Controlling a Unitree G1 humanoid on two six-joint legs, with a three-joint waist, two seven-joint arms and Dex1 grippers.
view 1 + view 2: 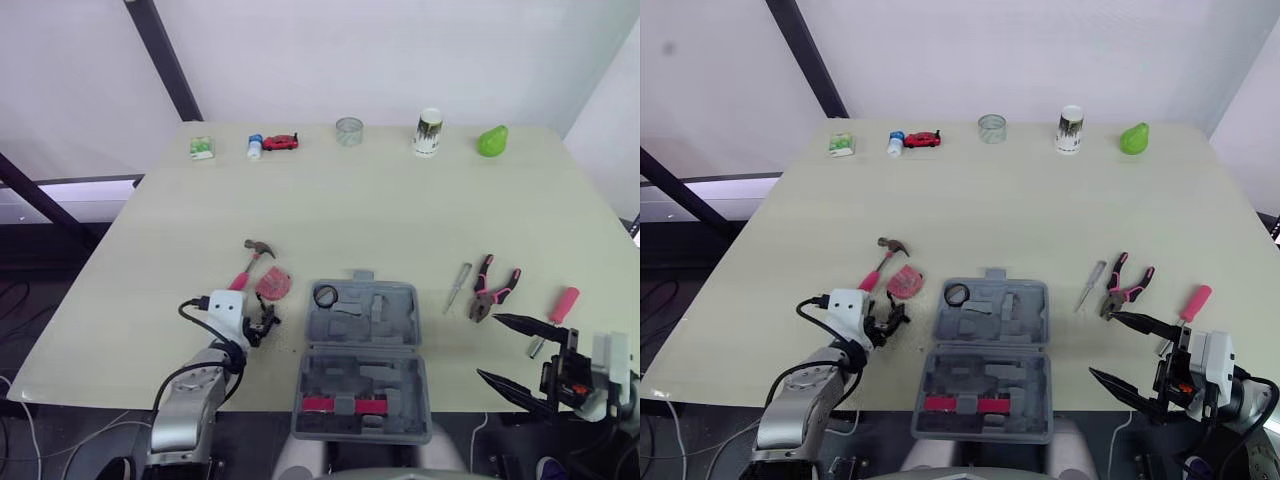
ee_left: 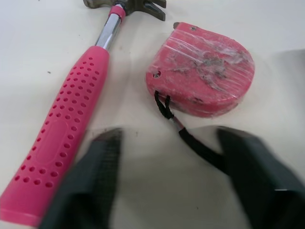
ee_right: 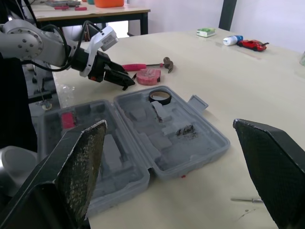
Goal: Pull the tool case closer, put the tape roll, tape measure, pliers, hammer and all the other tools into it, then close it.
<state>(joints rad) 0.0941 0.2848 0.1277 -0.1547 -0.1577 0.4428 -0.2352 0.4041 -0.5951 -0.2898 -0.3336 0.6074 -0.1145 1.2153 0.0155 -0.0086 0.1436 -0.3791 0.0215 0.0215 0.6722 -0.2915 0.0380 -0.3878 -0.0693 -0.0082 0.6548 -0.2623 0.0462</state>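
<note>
Seen from the head, the left hand [image 1: 265,322] reaches low over the tabletop [image 1: 380,210] toward the tape measure [image 1: 272,284] beside the hammer [image 1: 250,262]. The right hand [image 1: 490,347] hangs at the near edge, below the pliers [image 1: 492,288]. The open case [image 1: 360,360] holds the tape roll [image 1: 326,295]. At the left wrist, the fingers [image 2: 90,191] are spread and empty, just short of the tape measure. At the right wrist, the fingers [image 3: 81,167] gape wide and empty, facing the case.

L pincer [image 1: 264,322] parted, R pincer [image 1: 488,347] spread wide, both arms fwd, L wrist low.
</note>
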